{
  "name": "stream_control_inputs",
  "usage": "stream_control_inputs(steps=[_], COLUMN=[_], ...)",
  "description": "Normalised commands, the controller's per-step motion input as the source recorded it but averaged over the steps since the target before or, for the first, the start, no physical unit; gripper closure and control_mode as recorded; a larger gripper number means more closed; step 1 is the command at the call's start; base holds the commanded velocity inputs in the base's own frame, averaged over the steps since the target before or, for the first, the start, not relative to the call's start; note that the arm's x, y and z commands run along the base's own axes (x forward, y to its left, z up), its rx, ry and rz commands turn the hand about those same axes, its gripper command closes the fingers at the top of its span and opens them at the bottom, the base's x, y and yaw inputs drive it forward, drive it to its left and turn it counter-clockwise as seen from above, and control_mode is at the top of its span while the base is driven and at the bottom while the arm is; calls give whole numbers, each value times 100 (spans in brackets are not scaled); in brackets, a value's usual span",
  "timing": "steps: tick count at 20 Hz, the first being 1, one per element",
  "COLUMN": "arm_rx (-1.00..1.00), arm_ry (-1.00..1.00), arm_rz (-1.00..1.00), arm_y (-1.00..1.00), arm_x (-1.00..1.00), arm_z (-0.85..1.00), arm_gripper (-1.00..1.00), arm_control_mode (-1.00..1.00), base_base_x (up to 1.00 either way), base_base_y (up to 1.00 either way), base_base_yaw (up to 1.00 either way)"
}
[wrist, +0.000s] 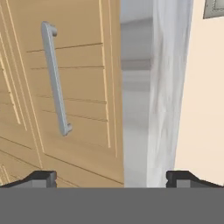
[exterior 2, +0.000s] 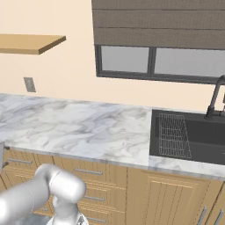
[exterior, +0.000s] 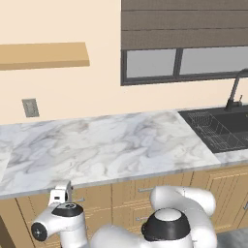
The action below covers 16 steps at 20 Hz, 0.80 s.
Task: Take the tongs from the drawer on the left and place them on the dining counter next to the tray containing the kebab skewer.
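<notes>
You're on the approach: with the two-finger gripper (wrist: 112,177) spread wide and empty, line it around the light-wood drawer's (wrist: 70,92) slim silver bar handle (wrist: 54,78) next.

White marble worktop (exterior: 97,145) spans the frame. Right of it, touching: dark sink (exterior: 227,127) holding a wire rack (exterior: 213,128), black faucet (exterior: 236,92) behind. Above worktop: wooden shelf (exterior: 43,54), wall outlet (exterior: 30,107), window (exterior: 184,63). Below: wood cabinets (exterior: 121,196), white arm (exterior: 160,225).

Sink (exterior: 227,127) w/ rack (exterior: 213,130) sits in worktop (exterior: 101,145) at right end, faucet (exterior: 236,92) behind it, window (exterior: 184,63) above, drawers (exterior 2: 88,173) under front edge.
</notes>
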Motion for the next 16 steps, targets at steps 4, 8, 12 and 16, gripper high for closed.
stream_control_inputs(steps=[4,8,12,16], arm_rx=[-1,-1,-1,0], arm_ry=[-8,-11,-10,-3], arm_rz=[1,3,6,9], arm_y=[1,0,0,0], arm_x=[-2,0,0,0], arm_z=[-22,-29,-37,-28], arm_gripper=[-100,-100,-100,-100], arm_control_mode=[-100,-100,-100,-100], base_base_x=[0,0,0,0], base_base_y=[0,0,0,0], base_base_yaw=[0,0,0,0])
